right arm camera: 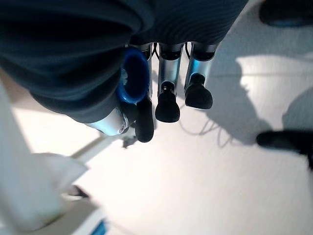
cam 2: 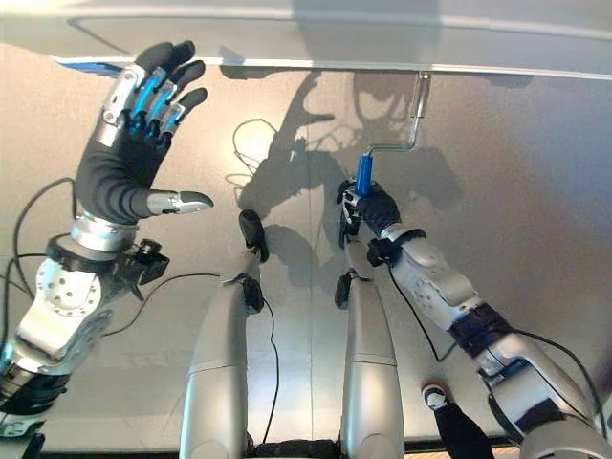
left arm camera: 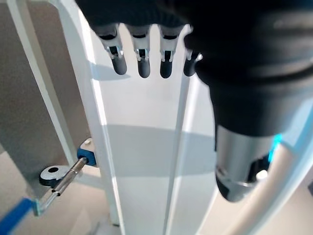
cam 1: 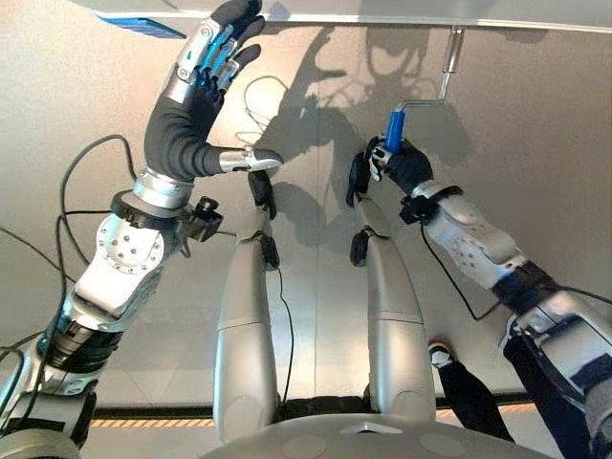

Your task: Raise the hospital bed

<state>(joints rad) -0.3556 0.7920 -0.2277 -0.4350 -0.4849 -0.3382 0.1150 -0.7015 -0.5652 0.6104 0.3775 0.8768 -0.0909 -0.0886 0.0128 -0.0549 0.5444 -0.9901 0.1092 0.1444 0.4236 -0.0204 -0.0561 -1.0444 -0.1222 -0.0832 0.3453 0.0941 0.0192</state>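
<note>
The hospital bed's white end rail (cam 1: pixel 402 19) runs along the top of the head views. Below it hangs a metal crank (cam 1: pixel 446 69) bent into an arm that ends in a blue handle (cam 1: pixel 393 128). My right hand (cam 1: pixel 400 164) is shut on that blue handle, fingers curled round it; the blue grip (right arm camera: pixel 134 81) sits inside the curled fingers in the right wrist view. My left hand (cam 1: pixel 196 91) is raised at the left, near the rail's edge, open with fingers spread and holding nothing. The left wrist view looks past its straight fingers (left arm camera: pixel 142 63) at the bed frame (left arm camera: pixel 142 147) and the crank shaft (left arm camera: pixel 68 176).
A blue fitting (cam 1: pixel 143 26) marks the bed frame at the upper left. Pale floor (cam 1: pixel 535 163) stretches under and around the crank.
</note>
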